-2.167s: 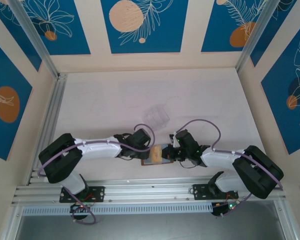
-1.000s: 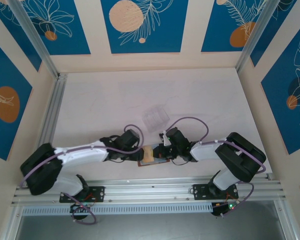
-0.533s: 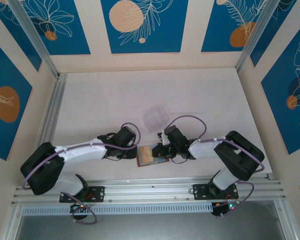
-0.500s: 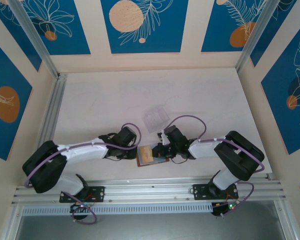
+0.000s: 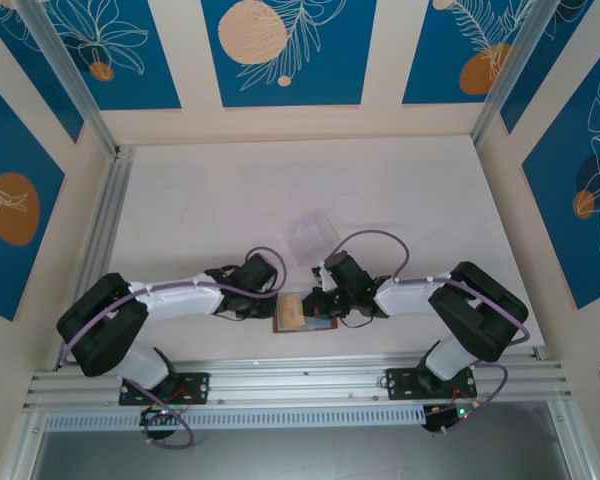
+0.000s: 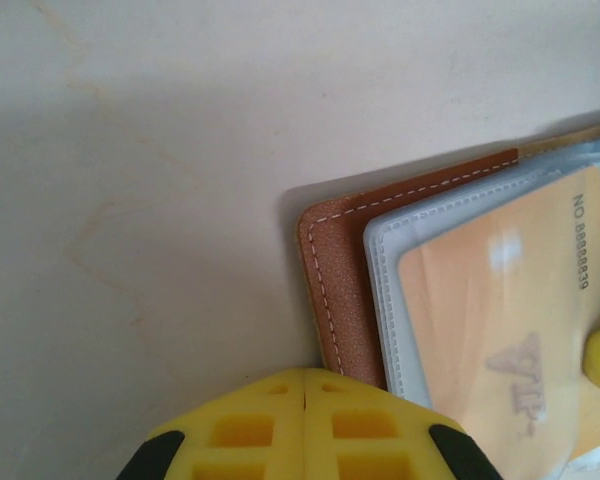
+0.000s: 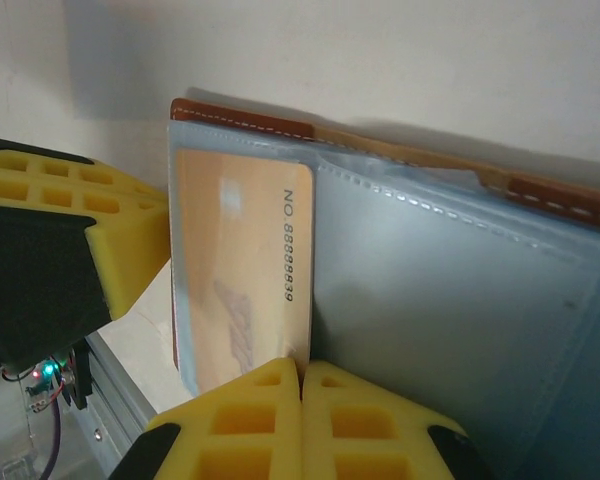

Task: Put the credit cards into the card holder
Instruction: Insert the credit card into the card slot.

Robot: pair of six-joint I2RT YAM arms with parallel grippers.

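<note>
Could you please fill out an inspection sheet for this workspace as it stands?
Surface: pale table, faintly veined.
Job's things: brown card holder lies open near the arm bases; tan card numbered 8888839 lies at its clear sleeves, in or on one, cannot tell.
Clutter: clear plastic box behind the holder, apart from it.
Grippers: left gripper fingers shut, at the holder's leather edge; right gripper fingers shut, at the card's edge.
Cables: purple cables loop over both forearms.
Surroundings: blue leaf-print panels; aluminium rail in front.
</note>
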